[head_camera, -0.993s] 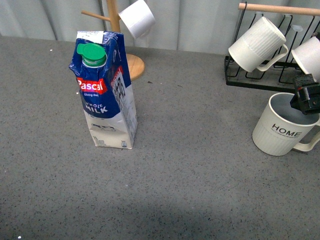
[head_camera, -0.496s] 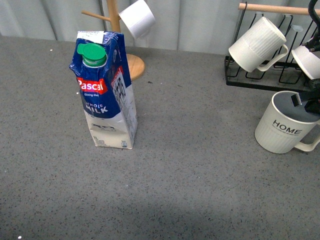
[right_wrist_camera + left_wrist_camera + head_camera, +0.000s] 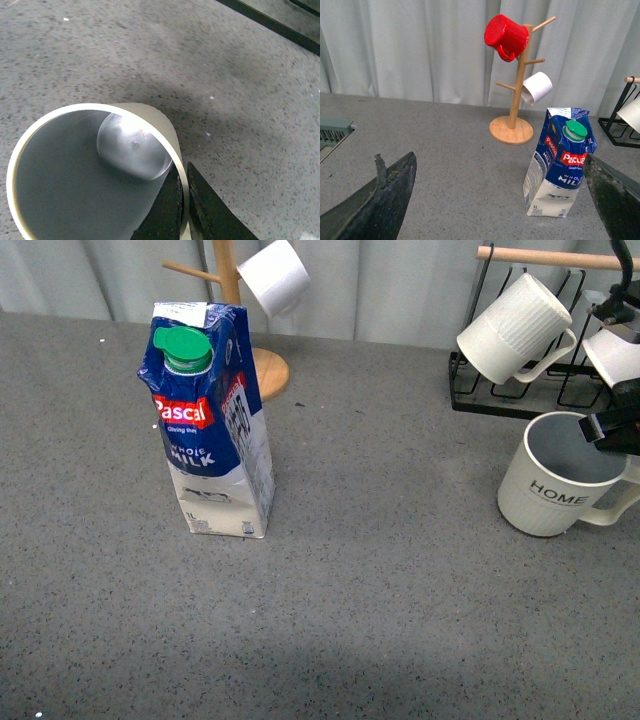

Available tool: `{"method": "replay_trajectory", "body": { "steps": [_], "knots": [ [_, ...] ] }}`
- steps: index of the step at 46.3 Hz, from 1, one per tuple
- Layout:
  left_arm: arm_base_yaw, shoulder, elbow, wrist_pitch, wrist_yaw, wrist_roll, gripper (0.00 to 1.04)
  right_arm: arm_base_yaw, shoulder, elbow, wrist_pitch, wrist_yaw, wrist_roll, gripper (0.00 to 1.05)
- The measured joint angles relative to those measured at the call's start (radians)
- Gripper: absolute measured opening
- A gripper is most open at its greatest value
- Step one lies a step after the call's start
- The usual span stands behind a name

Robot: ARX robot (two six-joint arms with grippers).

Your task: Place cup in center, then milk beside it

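Note:
The cup (image 3: 552, 490), off-white and ribbed with "HOME" lettering and a grey-blue inside, is at the right of the front view, standing on the grey table. My right gripper (image 3: 608, 428) is shut on its rim, one finger inside and one outside; the right wrist view shows the rim (image 3: 176, 150) pinched between the fingers (image 3: 167, 210). The milk (image 3: 208, 425), a blue-and-white carton with a green cap, stands upright left of centre. It also shows in the left wrist view (image 3: 559, 165). My left gripper (image 3: 500, 200) is open, short of the carton.
A wooden mug tree (image 3: 232, 280) holding a small white cup (image 3: 274, 276) stands behind the milk; a red mug (image 3: 506, 37) hangs on it. A black rack (image 3: 520, 390) with plain white ribbed mugs (image 3: 514, 328) stands at the back right.
The right gripper has shifted the cup slightly left. The milk has not moved.

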Motion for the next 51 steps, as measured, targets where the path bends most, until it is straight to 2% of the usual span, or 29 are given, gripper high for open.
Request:
{"method": "replay_trajectory", "body": {
  "steps": [17,34,51],
  "knots": [
    [0.000,0.000,0.000,0.000,0.000,0.000,0.98,0.164,0.058,0.123,-0.066,-0.099,-0.076,0.01],
    [0.000,0.000,0.000,0.000,0.000,0.000,0.98,0.178,0.107,0.126,-0.063,-0.112,-0.124,0.01],
    [0.000,0.000,0.000,0.000,0.000,0.000,0.98,0.139,-0.002,0.052,0.093,-0.159,-0.064,0.49]
  ]
}}
